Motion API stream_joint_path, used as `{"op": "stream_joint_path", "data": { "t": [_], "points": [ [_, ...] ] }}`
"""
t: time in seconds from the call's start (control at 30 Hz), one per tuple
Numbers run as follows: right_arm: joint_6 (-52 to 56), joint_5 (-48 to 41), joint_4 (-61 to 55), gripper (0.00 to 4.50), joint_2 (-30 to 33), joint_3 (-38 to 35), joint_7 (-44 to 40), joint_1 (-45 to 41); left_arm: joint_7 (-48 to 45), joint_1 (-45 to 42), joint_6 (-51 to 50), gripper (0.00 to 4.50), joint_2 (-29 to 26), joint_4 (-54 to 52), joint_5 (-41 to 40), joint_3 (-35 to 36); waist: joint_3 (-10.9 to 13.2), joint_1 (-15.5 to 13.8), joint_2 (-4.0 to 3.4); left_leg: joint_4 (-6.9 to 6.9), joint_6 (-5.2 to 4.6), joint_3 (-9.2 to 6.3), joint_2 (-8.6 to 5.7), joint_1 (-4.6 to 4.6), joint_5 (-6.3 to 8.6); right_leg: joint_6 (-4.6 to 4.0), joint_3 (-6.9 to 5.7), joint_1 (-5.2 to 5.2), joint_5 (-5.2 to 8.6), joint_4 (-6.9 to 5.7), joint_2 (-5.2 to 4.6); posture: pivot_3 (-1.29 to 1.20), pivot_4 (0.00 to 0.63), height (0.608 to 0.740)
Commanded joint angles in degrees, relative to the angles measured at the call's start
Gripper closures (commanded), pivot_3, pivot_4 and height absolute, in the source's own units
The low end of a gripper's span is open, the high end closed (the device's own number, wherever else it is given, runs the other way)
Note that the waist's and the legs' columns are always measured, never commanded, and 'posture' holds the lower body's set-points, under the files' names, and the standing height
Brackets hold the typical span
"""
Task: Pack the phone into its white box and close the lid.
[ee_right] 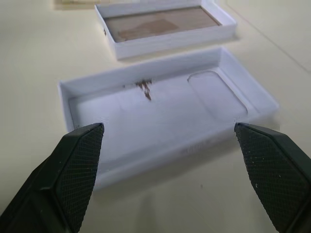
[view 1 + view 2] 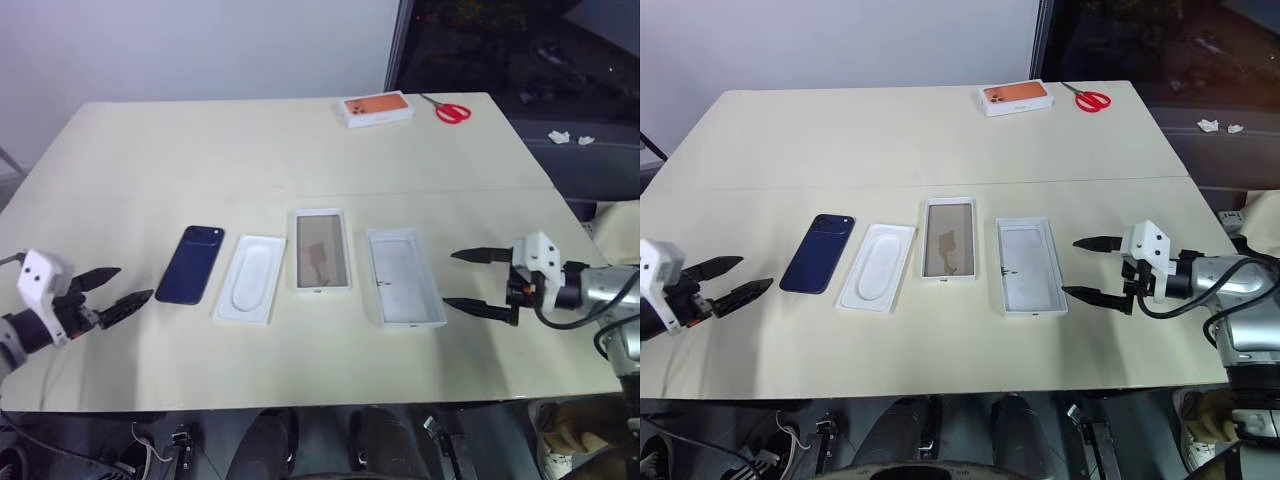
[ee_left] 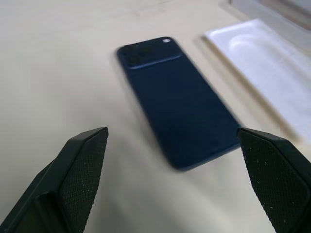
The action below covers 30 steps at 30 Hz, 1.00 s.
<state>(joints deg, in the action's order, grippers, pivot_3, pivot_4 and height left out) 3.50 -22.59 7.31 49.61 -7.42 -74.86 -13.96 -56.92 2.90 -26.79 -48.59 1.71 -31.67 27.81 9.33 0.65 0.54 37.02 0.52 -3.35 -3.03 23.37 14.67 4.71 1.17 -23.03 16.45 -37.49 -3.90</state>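
The dark navy phone (image 2: 190, 264) lies flat on the cream table, camera cluster at its far end. My left gripper (image 2: 135, 283) hovers open just left of it and points at it; the left wrist view shows the phone (image 3: 177, 109) between and beyond the fingertips. The white box (image 2: 322, 250), a tray with a tan floor, sits in the middle of the row. Right of it the lid (image 2: 404, 277) lies open side up, white inside. My right gripper (image 2: 448, 278) stands open just right of the lid (image 1: 160, 116), empty.
A white moulded insert (image 2: 250, 278) with an oval recess lies between phone and box. At the table's far edge sit a small white box with an orange top (image 2: 378, 108) and red scissors (image 2: 452, 111). The table's front edge (image 2: 300, 395) runs close below the row.
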Motion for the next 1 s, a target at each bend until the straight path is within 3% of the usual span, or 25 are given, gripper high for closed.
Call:
{"op": "stream_joint_path", "data": {
  "t": [0.03,0.17,0.3,0.37,0.53,1.0],
  "points": [
    [2.8,-0.2,-3.9,0.00,-1.3,1.5,2.4,-4.7,4.1,-5.5,-10.8,0.06,1.6,-4.6,-6.6,-1.7,0.0,0.0,0.00,0.02,0.00,0.00,0.00,0.01,0.00,0.00,0.00,-0.02,0.00,-0.04,0.00,0.00,0.150,0.740],
    [9.2,0.9,-7.6,0.00,-1.8,5.6,4.3,-9.9,10.8,-13.0,-23.8,0.06,5.6,-4.4,-14.4,-1.6,0.0,0.0,0.01,0.07,0.00,-0.01,-0.02,0.04,0.00,0.02,0.00,-0.06,-0.01,-0.07,0.05,0.00,0.150,0.740],
    [13.3,2.7,-11.8,0.00,-2.7,9.1,6.8,-14.2,13.0,-15.8,-29.2,0.06,7.1,-3.5,-14.4,-5.6,0.0,0.3,0.01,0.06,0.01,-0.01,-0.01,0.05,-0.01,0.02,0.05,-0.13,-0.01,-0.12,0.09,0.00,0.150,0.740],
    [13.8,3.7,-13.3,0.00,-3.6,10.7,7.7,-16.0,15.1,-18.9,-34.4,0.06,9.8,-1.2,-18.5,-4.3,0.0,0.1,0.01,0.06,0.02,-0.01,-0.01,0.05,-0.01,0.02,0.05,-0.15,-0.01,-0.14,0.11,0.00,0.150,0.740],
    [15.2,4.1,-18.7,0.00,-6.5,13.9,9.5,-18.4,18.0,-22.6,-40.1,0.06,11.6,1.6,-19.6,-4.9,0.0,0.0,0.06,0.12,0.04,-0.02,-0.03,0.07,-0.02,0.02,0.03,-0.16,-0.01,-0.21,0.11,0.00,0.150,0.740],
    [13.2,6.0,-16.2,0.00,-10.1,15.2,11.0,-19.3,18.4,-22.9,-41.0,0.06,11.8,4.0,-14.0,-12.4,0.0,0.0,0.05,0.12,0.09,-0.02,-0.04,0.05,-0.05,0.02,0.05,-0.16,-0.01,-0.23,0.11,0.00,0.150,0.740]
  ]
}}
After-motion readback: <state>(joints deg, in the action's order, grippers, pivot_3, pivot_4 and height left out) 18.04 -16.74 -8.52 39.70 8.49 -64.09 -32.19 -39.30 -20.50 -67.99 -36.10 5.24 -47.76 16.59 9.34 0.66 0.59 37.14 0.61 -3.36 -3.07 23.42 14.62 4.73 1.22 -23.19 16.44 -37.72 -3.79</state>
